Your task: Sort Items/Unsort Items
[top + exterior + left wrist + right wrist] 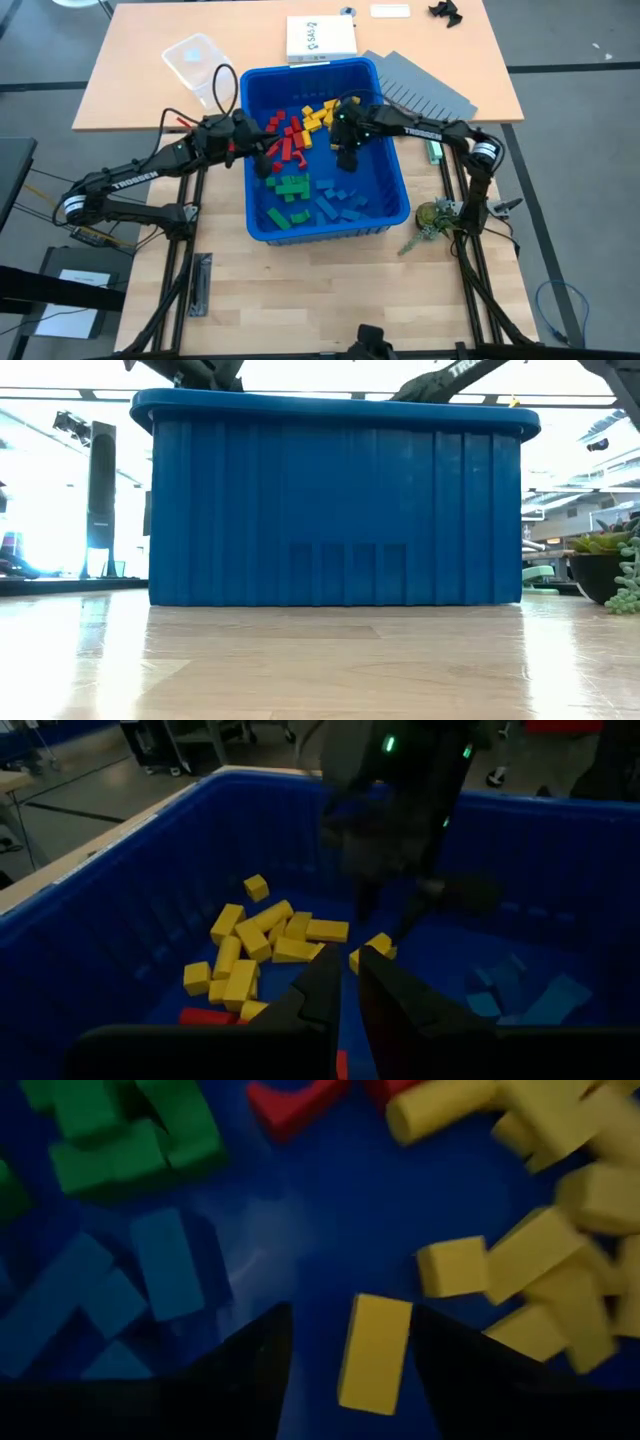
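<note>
Currently the right hand is down inside, and the left hand above, a large blue plastic bin (pixel 395 200) with ribbed outer walls and a rolled rim, standing on a pale wood-grain table (pixel 300 290).

Right hand (pixel 345 1345): fingers spread moderately wide, with one smooth, matte yellow rectangular block (pixel 375 1352) lying flat on the bin floor between the two dark fingertips; contact with either finger cannot be confirmed, and the block is not lifted. Just beyond this hand to one side is a loose heap of yellow blocks (pixel 560 1230), brick-shaped with rounded edges. To the other side lie blue blocks (pixel 165 1265), flat and close in colour to the floor, and beyond them green blocks (pixel 130 1140) packed together. Red blocks (pixel 295 1100) lie farthest ahead of the fingers.

Left hand (pixel 345 985): fingers drawn narrow, nearly meeting, nothing seen between them. It hangs above the floor of the bin, with the yellow heap ahead of its tips and a red piece just beneath it. The right arm's wrist stands directly across from it.

From above, the blocks lie grouped by colour within the bin
</note>
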`<state>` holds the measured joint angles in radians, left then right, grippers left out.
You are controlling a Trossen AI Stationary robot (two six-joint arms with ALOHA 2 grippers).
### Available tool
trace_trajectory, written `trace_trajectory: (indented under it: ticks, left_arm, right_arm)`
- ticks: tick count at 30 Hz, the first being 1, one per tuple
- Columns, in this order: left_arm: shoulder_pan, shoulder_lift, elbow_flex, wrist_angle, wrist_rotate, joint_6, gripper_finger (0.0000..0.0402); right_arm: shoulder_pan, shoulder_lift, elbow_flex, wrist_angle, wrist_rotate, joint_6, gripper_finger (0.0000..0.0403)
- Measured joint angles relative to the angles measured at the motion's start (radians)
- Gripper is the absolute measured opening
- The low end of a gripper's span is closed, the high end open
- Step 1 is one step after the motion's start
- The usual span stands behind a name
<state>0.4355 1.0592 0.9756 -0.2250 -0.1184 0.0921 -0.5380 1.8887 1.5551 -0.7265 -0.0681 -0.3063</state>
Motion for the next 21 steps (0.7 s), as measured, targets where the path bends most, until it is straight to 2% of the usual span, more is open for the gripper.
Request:
trace_trajectory:
  ticks: [13,17,21]
  left_arm:
    - [0.0,0.0,0.0,-0.003,0.0,-0.001,0.0046]
    - [0.0,0.0,0.0,-0.004,0.0,-0.001,0.0046]
    - [0.0,0.0,0.0,-0.004,-0.001,-0.001,0.0046]
  right_arm:
    - [-0.035,0.14,0.0,-0.049,0.072,0.017,0.0248]
    - [-0.04,0.178,0.0,-0.05,0.045,0.016,0.0244]
    - [-0.04,0.208,0.0,-0.049,0.051,0.01,0.0224]
